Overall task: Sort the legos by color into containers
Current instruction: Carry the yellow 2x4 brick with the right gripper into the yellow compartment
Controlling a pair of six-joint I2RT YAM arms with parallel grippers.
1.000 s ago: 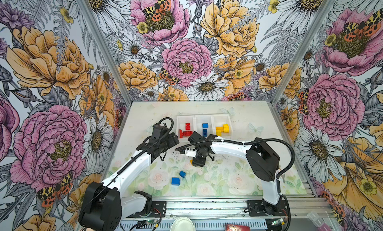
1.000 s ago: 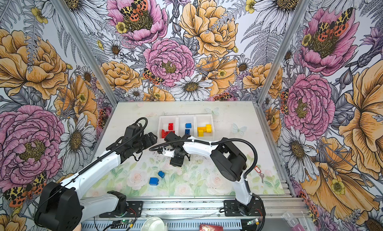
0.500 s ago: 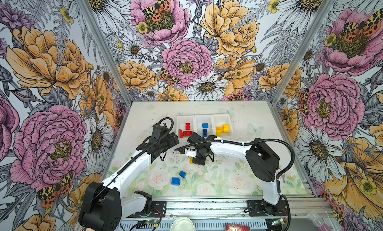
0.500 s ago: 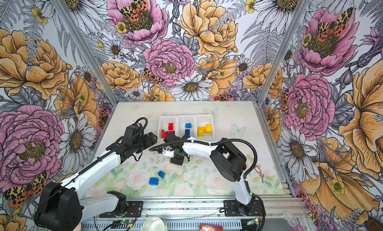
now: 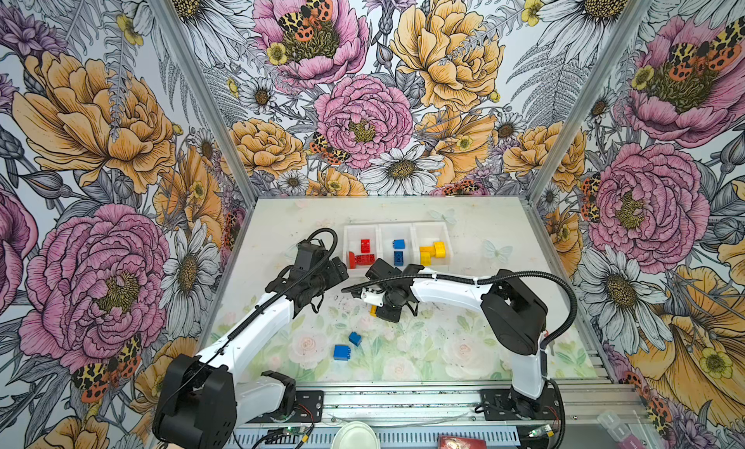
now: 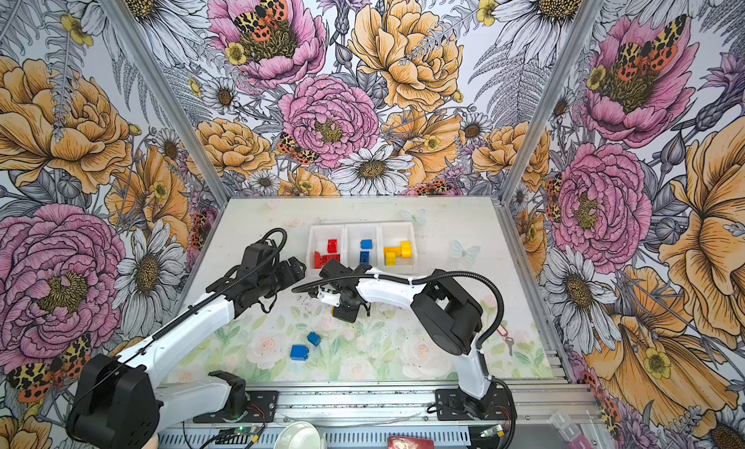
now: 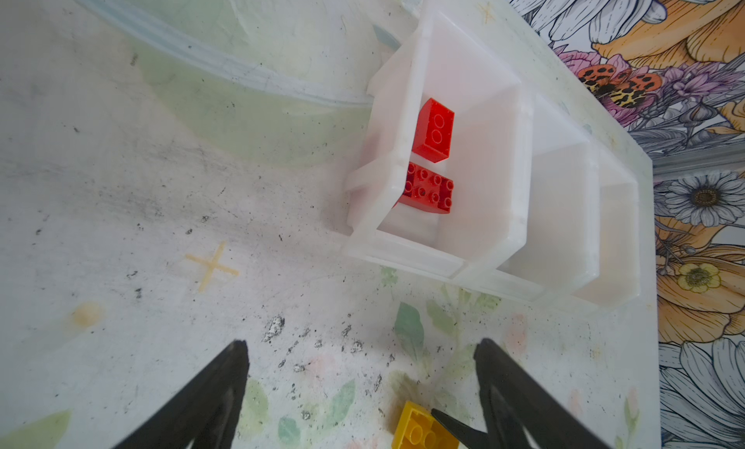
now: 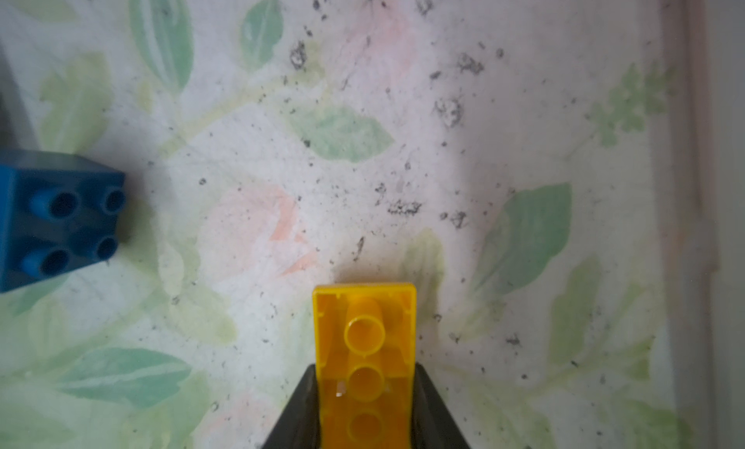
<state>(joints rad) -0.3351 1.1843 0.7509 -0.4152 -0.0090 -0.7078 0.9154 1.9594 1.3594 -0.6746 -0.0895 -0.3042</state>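
My right gripper (image 8: pixel 365 372) is shut on a yellow lego (image 8: pixel 365 338), held underside up, low over the mat; in both top views it sits mid-table (image 5: pixel 383 306) (image 6: pixel 347 308). The left wrist view also catches that yellow lego (image 7: pixel 419 427). My left gripper (image 7: pixel 361 346) hangs open and empty near the containers' (image 5: pixel 397 228) left bin (image 7: pixel 403 144). That bin holds red legos (image 5: pixel 364 252), the middle one blue legos (image 5: pixel 398 251), the right one yellow legos (image 5: pixel 432 251). Two blue legos (image 5: pixel 342 352) (image 5: pixel 355 338) lie on the mat toward the front; one blue lego (image 8: pixel 60 221) shows in the right wrist view.
A round white dish (image 5: pixel 354 435) and a red tag (image 5: pixel 455 443) lie off the mat at the front rail. A key (image 6: pixel 507 342) rests by the right arm's base. Flowered walls close in three sides.
The right gripper's jaws have closed on the yellow lego. Both arms stay almost where they were.
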